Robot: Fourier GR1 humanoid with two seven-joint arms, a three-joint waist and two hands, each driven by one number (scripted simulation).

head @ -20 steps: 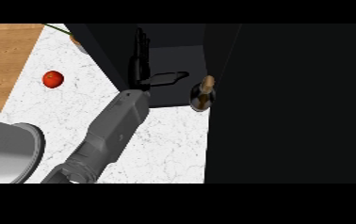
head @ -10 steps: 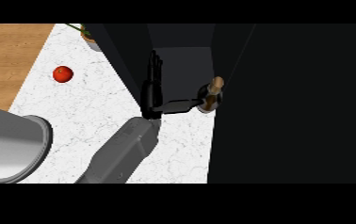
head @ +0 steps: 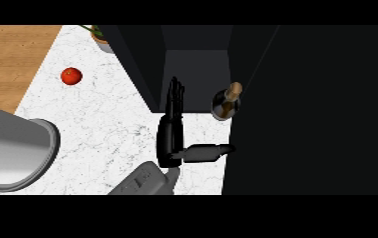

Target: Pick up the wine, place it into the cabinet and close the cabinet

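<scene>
Left hand (head: 171,132) sitting centre frame, fingers pointing straight up, thumb sticking out right, holding nothing. Wine (head: 227,102) standing just right of fingertips, at cabinet (head: 192,67) opening's lower right edge. Red fruit (head: 71,75) lying upper left.

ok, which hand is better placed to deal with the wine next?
Left, probably. The left hand is open just left of the wine bottle at the cabinet front; the right hand is out of view.
</scene>
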